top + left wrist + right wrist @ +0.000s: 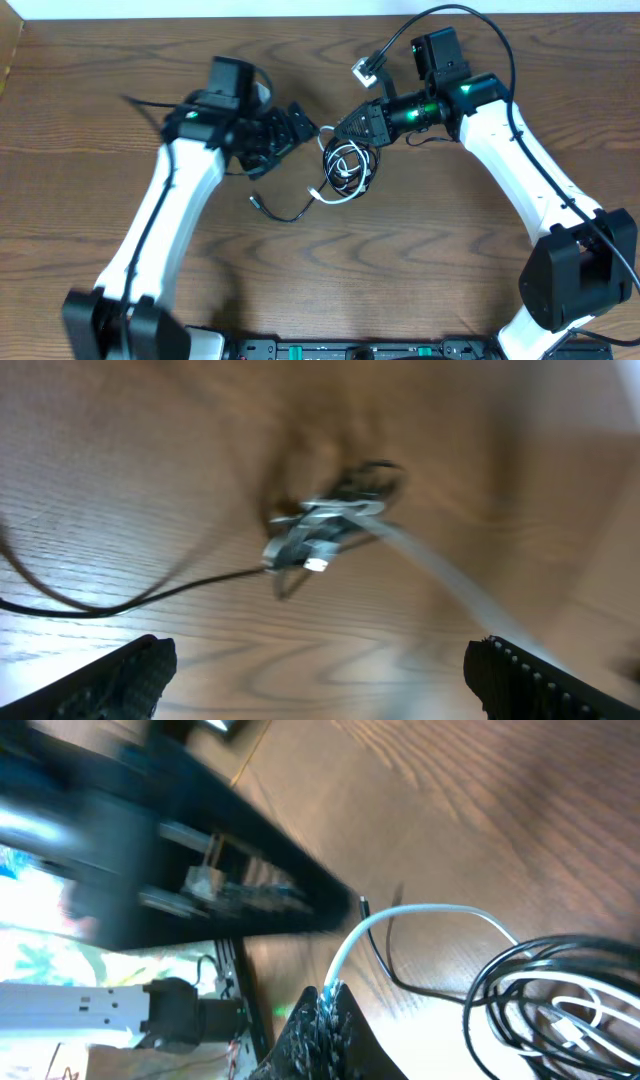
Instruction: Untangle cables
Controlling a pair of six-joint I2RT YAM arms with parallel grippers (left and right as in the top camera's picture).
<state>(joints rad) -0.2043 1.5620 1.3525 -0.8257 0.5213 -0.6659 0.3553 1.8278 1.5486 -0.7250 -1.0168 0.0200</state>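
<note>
Brown wood-grain tabletop (420, 285), seen whole only from overhead. There I see the white left arm (170, 200) and white right arm (530, 160) meeting over the tangle of thin white and black cords (345, 165), which lies mid-table just beside the left gripper (303, 125) and right gripper (337, 133). Only the left wrist view shows the left jaws spread wide and empty. Only the right wrist view shows the right jaws pinched on the white cord (430, 908).

Overhead, the light is even and bright, everything sharp but the moving left arm, with soft shadows on the table (420, 260); the left wrist view is smeared by motion blur, the cables (325, 530) ghosted, pale glare on the wood; the right wrist view blurs at left, overexposed at its left edge, sharper at right.
</note>
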